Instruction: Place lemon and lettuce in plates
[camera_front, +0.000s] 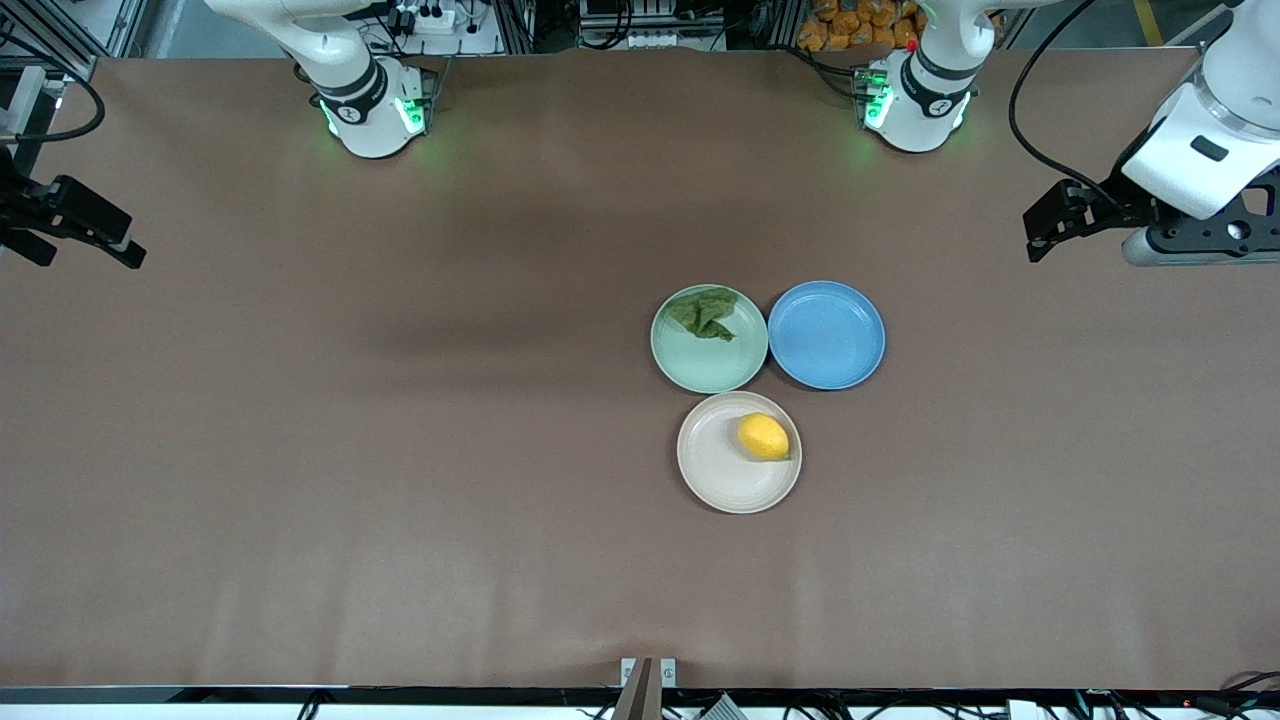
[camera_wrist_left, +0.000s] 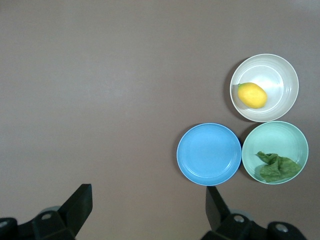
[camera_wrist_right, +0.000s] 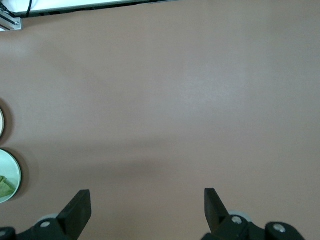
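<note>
The lemon (camera_front: 764, 437) lies in the beige-cream plate (camera_front: 716, 470), the plate nearest the front camera. The lettuce (camera_front: 707, 312) lies in the mint green plate (camera_front: 700, 366). In the left wrist view the lemon (camera_wrist_left: 251, 95) sits in the cream plate (camera_wrist_left: 282, 102) and the lettuce (camera_wrist_left: 277, 167) in the mint plate (camera_wrist_left: 282, 140). My left gripper (camera_front: 1040, 232) is open and empty, up over the left arm's end of the table; it also shows in its own wrist view (camera_wrist_left: 148, 202). My right gripper (camera_front: 125, 252) is open and empty over the right arm's end, also in the right wrist view (camera_wrist_right: 147, 205).
An empty blue plate (camera_front: 827, 334) lies beside the mint plate, toward the left arm's end; it also shows in the left wrist view (camera_wrist_left: 209, 154). The mint plate's rim (camera_wrist_right: 19, 176) shows at the edge of the right wrist view.
</note>
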